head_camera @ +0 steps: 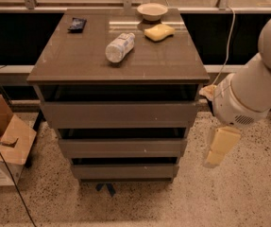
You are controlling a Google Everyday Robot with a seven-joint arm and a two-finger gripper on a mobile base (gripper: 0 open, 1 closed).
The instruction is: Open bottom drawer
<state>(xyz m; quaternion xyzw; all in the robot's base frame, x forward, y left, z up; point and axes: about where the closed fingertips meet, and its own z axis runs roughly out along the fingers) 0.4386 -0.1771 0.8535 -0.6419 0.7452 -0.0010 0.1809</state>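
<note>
I had the gripper (218,149) hanging off the right side of the cabinet (116,56), with nothing in it that I could see. It stood fully open. The bottom drawer (124,170) lay to its left and slightly lower, front running crosswise. Shadow hid its box.

You get single view: high, in front of bench (73,60), facing forward and down onto its top and three drawer fronts (121,115), moderately near. Your tool (218,151) hangs at frame's right, beside bench, above floor (248,197).
</note>
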